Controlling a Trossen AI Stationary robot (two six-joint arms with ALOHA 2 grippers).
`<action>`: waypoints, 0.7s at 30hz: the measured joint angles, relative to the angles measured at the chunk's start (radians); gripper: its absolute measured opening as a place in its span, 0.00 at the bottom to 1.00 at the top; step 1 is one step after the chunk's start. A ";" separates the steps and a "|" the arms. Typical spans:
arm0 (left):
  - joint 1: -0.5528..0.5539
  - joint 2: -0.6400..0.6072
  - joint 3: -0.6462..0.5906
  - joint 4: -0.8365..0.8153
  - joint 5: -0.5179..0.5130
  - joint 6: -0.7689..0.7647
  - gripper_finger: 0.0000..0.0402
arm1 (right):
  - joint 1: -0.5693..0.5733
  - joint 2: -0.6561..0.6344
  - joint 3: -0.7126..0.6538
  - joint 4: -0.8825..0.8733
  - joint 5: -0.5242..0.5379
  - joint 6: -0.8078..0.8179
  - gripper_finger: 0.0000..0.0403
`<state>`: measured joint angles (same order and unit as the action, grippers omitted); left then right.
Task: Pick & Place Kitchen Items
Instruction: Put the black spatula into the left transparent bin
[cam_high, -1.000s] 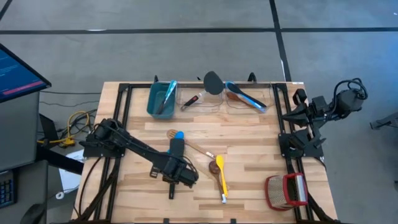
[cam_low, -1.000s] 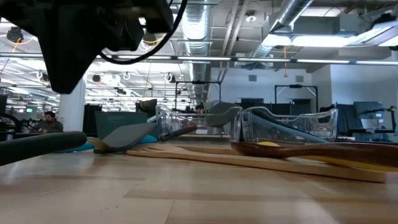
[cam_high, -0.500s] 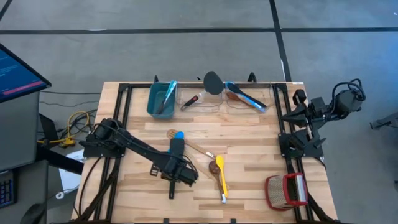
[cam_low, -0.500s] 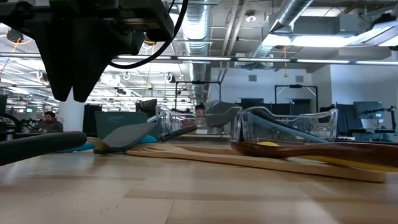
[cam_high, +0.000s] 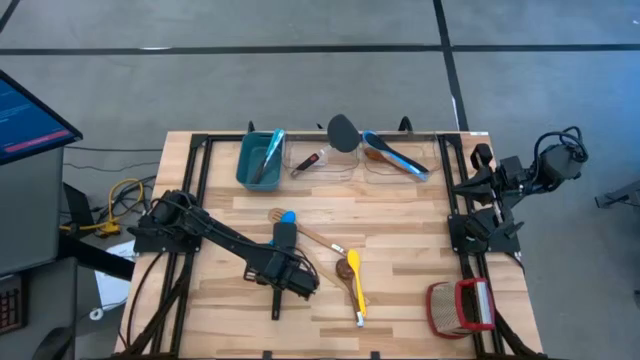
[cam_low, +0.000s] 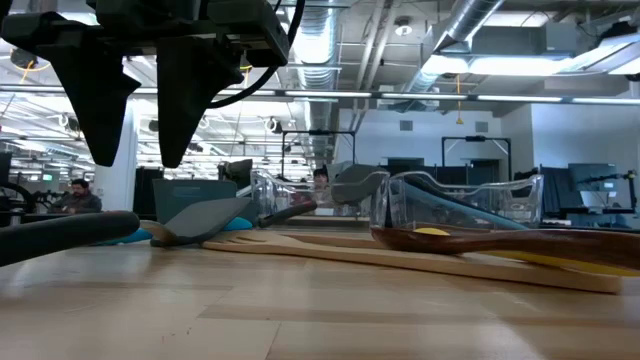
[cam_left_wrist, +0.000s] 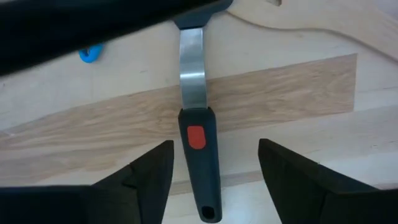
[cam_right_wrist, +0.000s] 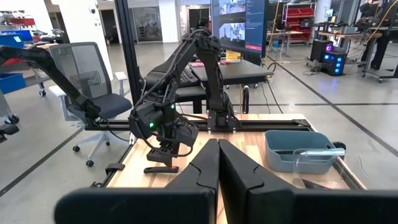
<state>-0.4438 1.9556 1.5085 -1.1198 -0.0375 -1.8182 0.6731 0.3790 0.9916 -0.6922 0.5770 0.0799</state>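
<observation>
Your left gripper (cam_left_wrist: 214, 171) hangs low over the front middle of the table (cam_high: 400, 210), and its two fingers (cam_low: 185, 90) stand wide apart with nothing between them. Directly under the gap lies a spatula (cam_left_wrist: 198, 124) flat on the wood: its black handle with a red mark sits between the fingers, and the metal neck runs forward from them. The fingers do not touch it.

Just to the right of this gripper you see a yellow spoon (cam_high: 355, 285) and a wooden spoon (cam_high: 343, 270) lying side by side. Beyond the gripper, at the far edge, stand a teal bin (cam_high: 258, 160) and clear containers (cam_high: 395, 155) with more utensils.

Your right gripper (cam_right_wrist: 217, 163) waits at the right edge of the table, lifted up, with its fingers pressed together and empty.
</observation>
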 joint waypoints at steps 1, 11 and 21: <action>0.000 0.000 0.000 0.000 -0.007 0.001 0.56 | 0.000 0.000 0.000 0.000 0.000 0.000 0.00; 0.000 0.000 -0.118 0.132 -0.017 -0.005 0.56 | 0.000 0.000 0.000 0.000 0.000 0.000 0.00; 0.000 0.000 -0.250 0.325 -0.009 -0.005 0.53 | 0.000 0.000 0.000 0.000 0.000 0.035 0.00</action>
<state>-0.4440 1.9556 1.2585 -0.7948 -0.0463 -1.8231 0.6729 0.3786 0.9916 -0.6922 0.5770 0.1148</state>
